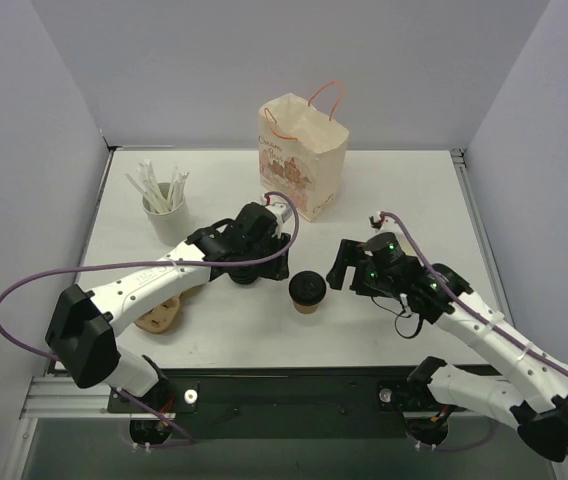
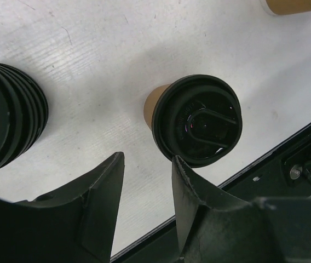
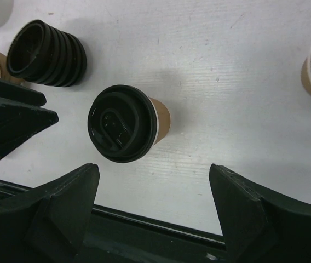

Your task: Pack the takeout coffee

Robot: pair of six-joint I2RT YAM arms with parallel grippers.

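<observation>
The takeout coffee (image 1: 307, 292) is a brown paper cup with a black lid, standing upright on the white table between the two arms. My left gripper (image 2: 148, 156) is open with nothing between its fingers. The coffee (image 2: 199, 123) lies just past its right fingertip, outside the gap. In the top view the left gripper (image 1: 267, 268) sits just left of the cup. My right gripper (image 3: 154, 167) stands wide open and empty, with the coffee (image 3: 124, 123) ahead of its left finger. From above, the right gripper (image 1: 342, 268) is just right of the cup.
A stack of black lids (image 3: 46, 52) lies left of the coffee, under the left gripper. A paper bag with handles (image 1: 304, 155) stands at the back. A white cup of stirrers (image 1: 164, 205) is at back left. A brown cardboard cup carrier lies at front left.
</observation>
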